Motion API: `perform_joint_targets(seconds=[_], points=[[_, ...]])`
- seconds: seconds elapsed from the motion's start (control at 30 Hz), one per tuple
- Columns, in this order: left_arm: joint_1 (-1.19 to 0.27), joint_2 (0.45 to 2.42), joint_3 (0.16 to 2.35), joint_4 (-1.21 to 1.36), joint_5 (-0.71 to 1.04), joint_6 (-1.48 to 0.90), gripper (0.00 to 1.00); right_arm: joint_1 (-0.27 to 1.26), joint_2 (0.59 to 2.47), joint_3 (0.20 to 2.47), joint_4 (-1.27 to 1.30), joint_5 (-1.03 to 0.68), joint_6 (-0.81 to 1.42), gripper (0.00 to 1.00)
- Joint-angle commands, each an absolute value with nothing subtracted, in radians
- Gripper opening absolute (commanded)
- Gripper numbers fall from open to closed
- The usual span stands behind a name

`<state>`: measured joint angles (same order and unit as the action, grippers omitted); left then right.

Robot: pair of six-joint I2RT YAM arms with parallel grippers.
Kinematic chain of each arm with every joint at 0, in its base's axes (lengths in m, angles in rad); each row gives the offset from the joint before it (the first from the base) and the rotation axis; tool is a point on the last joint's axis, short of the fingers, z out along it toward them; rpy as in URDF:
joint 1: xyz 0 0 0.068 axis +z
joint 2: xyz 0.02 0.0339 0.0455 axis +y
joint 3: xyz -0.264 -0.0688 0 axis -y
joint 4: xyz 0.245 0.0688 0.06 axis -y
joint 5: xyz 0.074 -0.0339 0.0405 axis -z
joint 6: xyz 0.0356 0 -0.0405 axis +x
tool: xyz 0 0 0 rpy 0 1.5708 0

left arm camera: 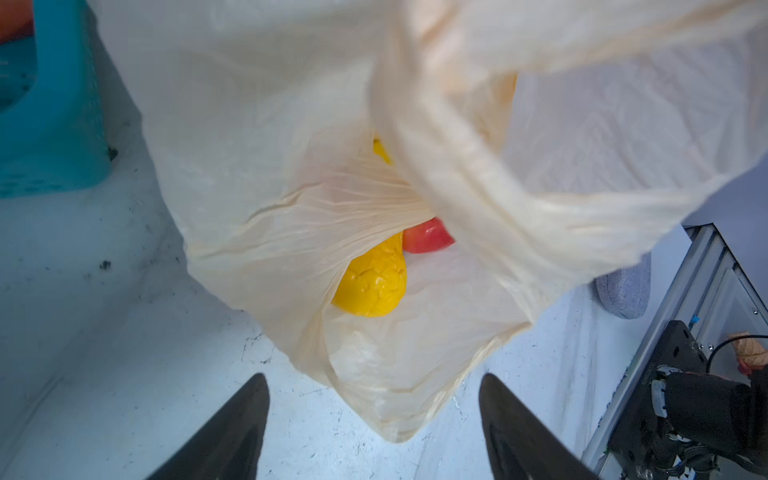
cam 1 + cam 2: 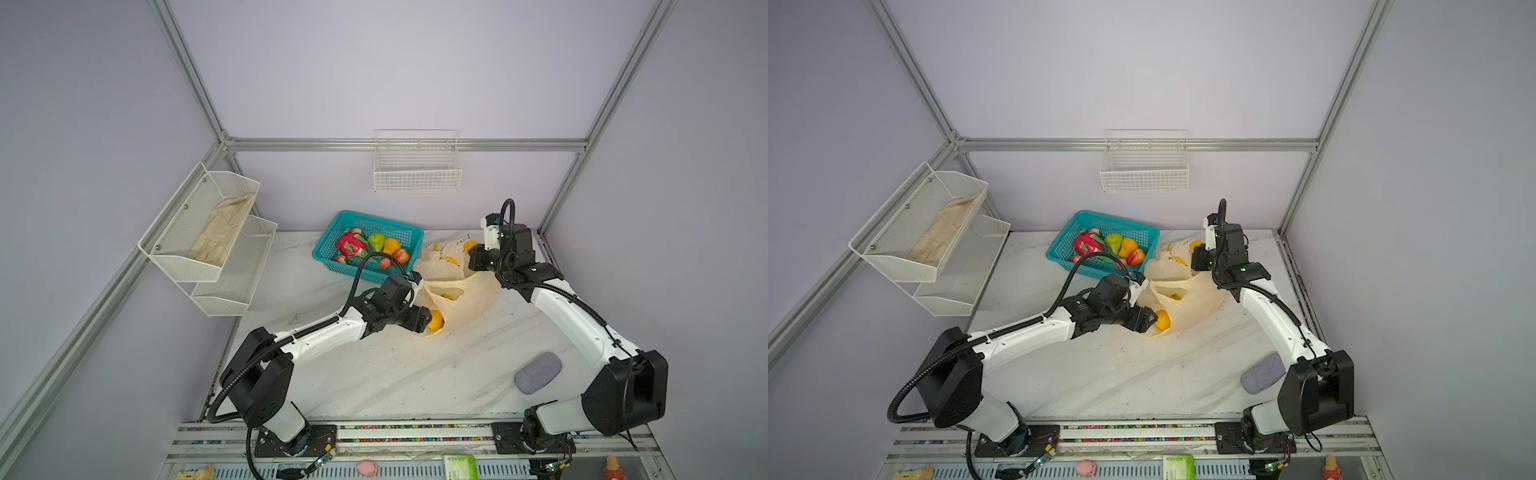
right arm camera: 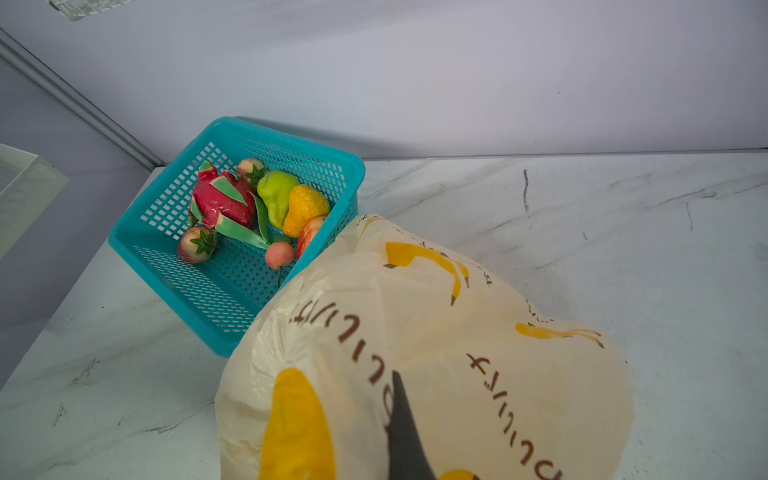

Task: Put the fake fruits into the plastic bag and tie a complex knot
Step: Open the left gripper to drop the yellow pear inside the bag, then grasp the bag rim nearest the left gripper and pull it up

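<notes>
The left tool [image 1: 372,376] gaped, released, before the plastic bag [image 1: 249,124], a yellow fruit [image 1: 374,282] inside. The right tool [image 3: 395,378] clenched the bag's far edge.

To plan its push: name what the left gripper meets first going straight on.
Probably the bag, its loose film at the mouth, just ahead of the left gripper, jaws open; the yellow fruit lies deeper inside.

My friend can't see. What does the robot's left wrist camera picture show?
A thin cream plastic bag gapes open on a white table, with a yellow fruit and a red fruit showing inside. The left gripper's two black fingers stand apart and empty just in front of it. A corner of a teal basket sits off to one side.
</notes>
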<state>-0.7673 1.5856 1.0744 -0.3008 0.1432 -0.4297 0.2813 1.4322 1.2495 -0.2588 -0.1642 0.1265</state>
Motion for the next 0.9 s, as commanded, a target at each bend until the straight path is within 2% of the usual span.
perform_joint_targets(seconds=[0.0, 0.13, 0.53, 0.7, 0.87], points=[[-0.767, 1.616, 1.045, -0.209, 0.204, -0.530, 0.78, 0.280, 1.433, 1.241, -0.252, -0.169, 0.127, 0.00], [-0.772, 1.694, 1.087, -0.183, 0.216, -0.544, 0.73, 0.279, 1.426, 1.240, -0.255, -0.168, 0.127, 0.00], [-0.775, 1.756, 1.101, -0.184, 0.139, -0.526, 0.30, 0.280, 1.401, 1.220, -0.246, -0.167, 0.127, 0.00], [-0.780, 1.670, 1.066, -0.172, 0.189, -0.523, 0.08, 0.279, 1.406, 1.219, -0.218, -0.169, 0.149, 0.00], [-0.792, 1.508, 1.011, -0.070, 0.336, -0.546, 0.00, 0.279, 1.429, 1.293, -0.234, -0.166, 0.145, 0.00]])
